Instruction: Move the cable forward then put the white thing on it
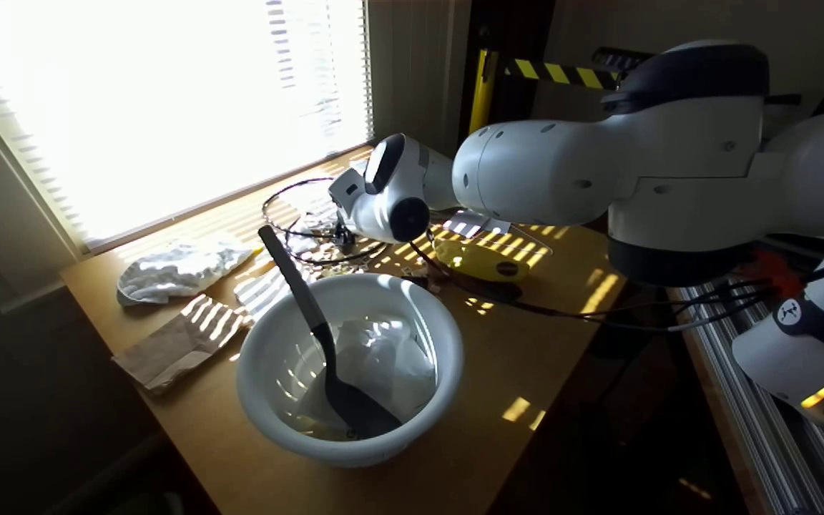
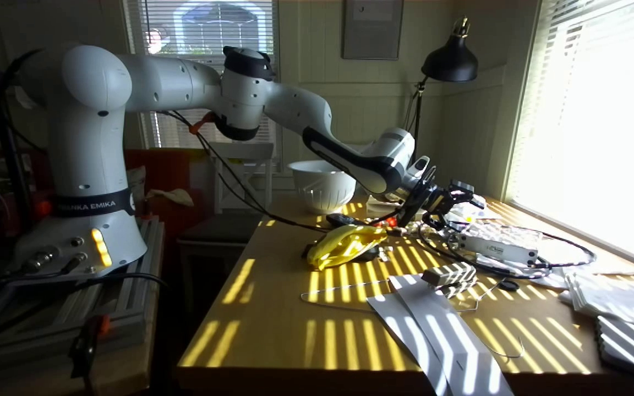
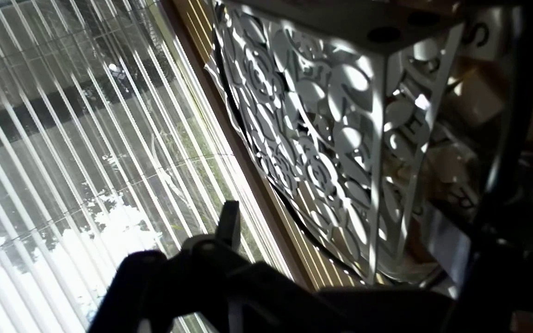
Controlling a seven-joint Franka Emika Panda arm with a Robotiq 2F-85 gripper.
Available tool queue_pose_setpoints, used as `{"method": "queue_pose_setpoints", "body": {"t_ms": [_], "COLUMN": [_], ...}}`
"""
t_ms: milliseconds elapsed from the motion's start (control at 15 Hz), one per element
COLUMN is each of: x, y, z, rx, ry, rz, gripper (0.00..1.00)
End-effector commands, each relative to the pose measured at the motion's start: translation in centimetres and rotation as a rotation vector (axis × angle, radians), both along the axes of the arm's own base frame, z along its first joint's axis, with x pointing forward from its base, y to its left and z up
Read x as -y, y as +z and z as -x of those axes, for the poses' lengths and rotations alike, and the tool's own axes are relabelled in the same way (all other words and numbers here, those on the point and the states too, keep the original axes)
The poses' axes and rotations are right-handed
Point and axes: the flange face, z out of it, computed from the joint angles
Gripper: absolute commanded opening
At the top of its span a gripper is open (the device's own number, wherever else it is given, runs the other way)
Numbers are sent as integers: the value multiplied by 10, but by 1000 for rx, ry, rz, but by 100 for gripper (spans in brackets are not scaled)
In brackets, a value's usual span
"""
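Gripper (image 2: 463, 212): jaws spread wide, near the left end of the white piece (image 2: 498, 248).
Cable (image 2: 570, 265): loose black loops around the white piece, on the right of the table (image 2: 273, 335) in an exterior view.
White piece: openwork; whether it sits on any cable is unclear.
Yellow object (image 2: 347, 245): left of the cable.
Bowl (image 2: 323, 192): far left, a spatula (image 1: 296, 282) leaning inside.

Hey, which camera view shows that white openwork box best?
The wrist view: the white openwork box shows close up, its cutout pattern clear. Both exterior views show it smaller: in an exterior view its solid side panel faces the camera; in an exterior view glare obscures much of it.
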Motion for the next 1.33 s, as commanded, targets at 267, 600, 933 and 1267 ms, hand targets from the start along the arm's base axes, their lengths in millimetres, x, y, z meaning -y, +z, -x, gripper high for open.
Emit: {"method": "queue_pose_setpoints", "body": {"t_ms": [267, 600, 933, 1267], "x": [11, 19, 21, 17], "y": [-16, -14, -12, -5], "z": [-9, -14, -18, -25], "rx": [-14, 6, 18, 131], "ry": [-19, -45, -47, -100], "rz": [89, 117, 119, 60], "gripper": [100, 66, 31, 1]}}
